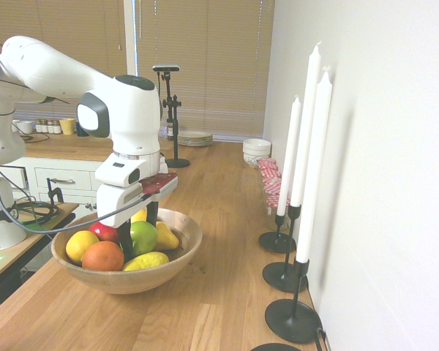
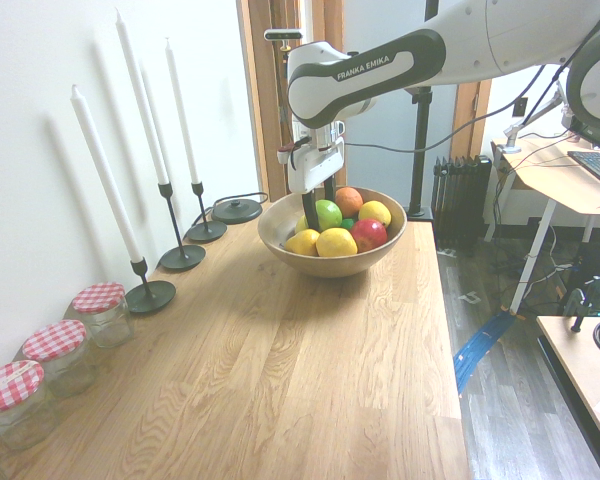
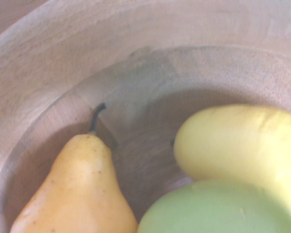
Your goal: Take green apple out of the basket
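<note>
Two dark fingers of the gripper [image 1: 139, 232] reach down into the basket [image 1: 172, 265] and straddle the green apple [image 1: 143, 237], one on each side, spread and close against it; whether they actually press it cannot be told. The apple lies in the basket among a pear [image 1: 165, 236], a lemon [image 1: 145, 261], an orange [image 1: 102, 257] and a red apple [image 1: 103, 232]. The basket stands on the wooden tabletop [image 1: 227, 292], near the edge opposite the wall where three candlesticks [image 1: 290, 319] stand.

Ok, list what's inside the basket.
In the basket: green apple, red apple, orange, pear, yellow fruits. The gripper straddles the green apple. Anything underneath is hidden.
</note>
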Motion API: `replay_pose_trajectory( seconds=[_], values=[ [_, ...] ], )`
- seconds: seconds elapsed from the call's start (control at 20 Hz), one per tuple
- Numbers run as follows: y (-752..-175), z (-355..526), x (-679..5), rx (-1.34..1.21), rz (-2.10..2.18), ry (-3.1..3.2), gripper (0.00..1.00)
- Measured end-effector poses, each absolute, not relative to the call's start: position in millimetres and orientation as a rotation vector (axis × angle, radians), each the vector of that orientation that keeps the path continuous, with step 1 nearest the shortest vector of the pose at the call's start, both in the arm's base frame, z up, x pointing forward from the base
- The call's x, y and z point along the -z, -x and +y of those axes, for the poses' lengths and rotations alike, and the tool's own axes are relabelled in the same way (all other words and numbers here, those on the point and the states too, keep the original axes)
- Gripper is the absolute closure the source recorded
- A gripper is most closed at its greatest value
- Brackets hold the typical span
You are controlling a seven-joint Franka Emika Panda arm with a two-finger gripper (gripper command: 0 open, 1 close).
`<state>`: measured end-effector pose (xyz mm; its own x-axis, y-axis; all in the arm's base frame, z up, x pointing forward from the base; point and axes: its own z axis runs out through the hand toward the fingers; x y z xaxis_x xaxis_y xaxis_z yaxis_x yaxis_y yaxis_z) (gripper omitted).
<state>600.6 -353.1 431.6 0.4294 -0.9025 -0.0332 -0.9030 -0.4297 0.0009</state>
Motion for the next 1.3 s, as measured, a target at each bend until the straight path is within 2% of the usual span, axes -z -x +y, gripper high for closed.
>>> replay_pose_trajectory(
  seconds=[0.2,0.35,0.6,0.8,1.05,1.3],
  values=[
    [-601.2,-348.2,-439.8,-0.026,1.657,2.644,1.0],
    [-606.7,-319.9,-473.6,0.041,1.594,2.662,1.0],
    [-612.1,-216.1,-558.3,0.173,1.443,2.701,1.0],
    [-610.8,-116.3,-586.8,0.22,1.339,2.757,1.0],
    [-606.0,-29.5,-582.4,0.261,1.27,2.81,1.0],
    [-603.7,-4.5,-538.8,0.229,1.269,2.829,1.0]
  ],
)
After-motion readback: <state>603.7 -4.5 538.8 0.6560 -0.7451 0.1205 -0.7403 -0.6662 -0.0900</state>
